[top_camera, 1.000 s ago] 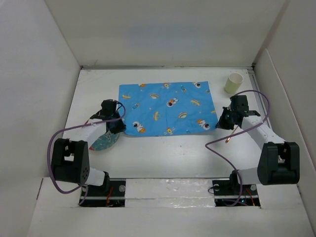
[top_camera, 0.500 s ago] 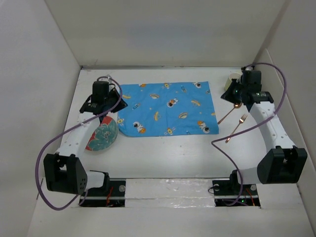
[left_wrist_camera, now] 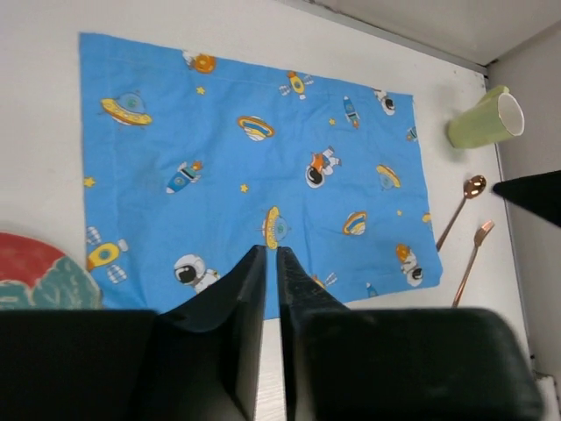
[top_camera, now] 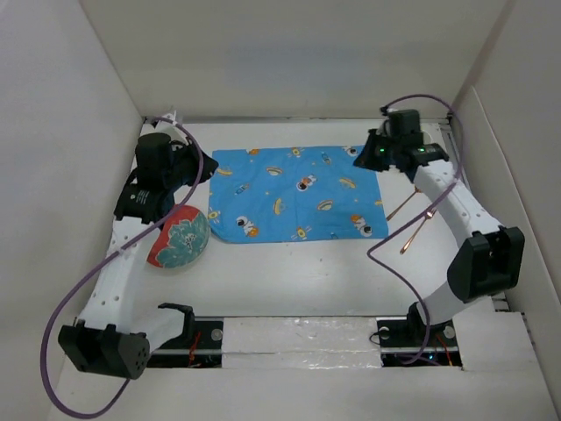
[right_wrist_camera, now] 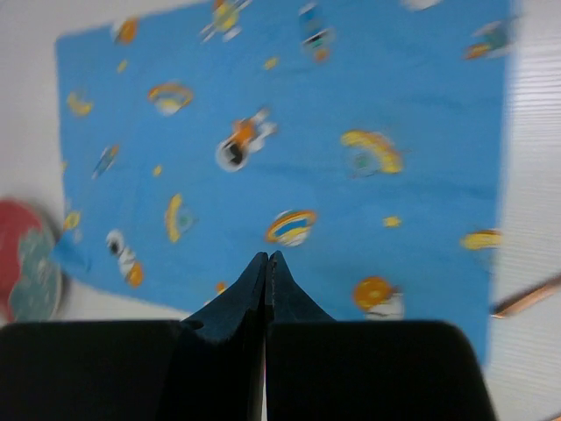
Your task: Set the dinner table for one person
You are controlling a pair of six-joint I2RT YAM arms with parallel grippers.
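The white dinner table point(top_camera: 289, 272) bears a blue cartoon-printed placemat point(top_camera: 298, 193) at its middle. A red plate with a teal flower point(top_camera: 180, 237) lies tilted at the mat's near left corner. A copper spoon point(top_camera: 401, 207) and fork point(top_camera: 417, 231) lie right of the mat. My left gripper point(top_camera: 208, 167) hovers slightly open and empty over the mat's far left corner. My right gripper point(top_camera: 359, 156) hovers shut and empty over the far right corner. The left wrist view shows its gripper point(left_wrist_camera: 270, 250), the mat point(left_wrist_camera: 254, 167), a pale green cup point(left_wrist_camera: 486, 121), the spoon point(left_wrist_camera: 460, 210) and the fork point(left_wrist_camera: 473, 259).
White walls enclose the table on the left, back and right. In the top view my right arm point(top_camera: 429, 171) hides the cup. The right wrist view shows its gripper point(right_wrist_camera: 266, 256) above the mat point(right_wrist_camera: 289, 149), with the plate point(right_wrist_camera: 26, 263) at the left edge.
Both arms have lifted and swung towards the back. The left gripper left the plate for the mat's far left corner. The right gripper left the cutlery for the far right corner.
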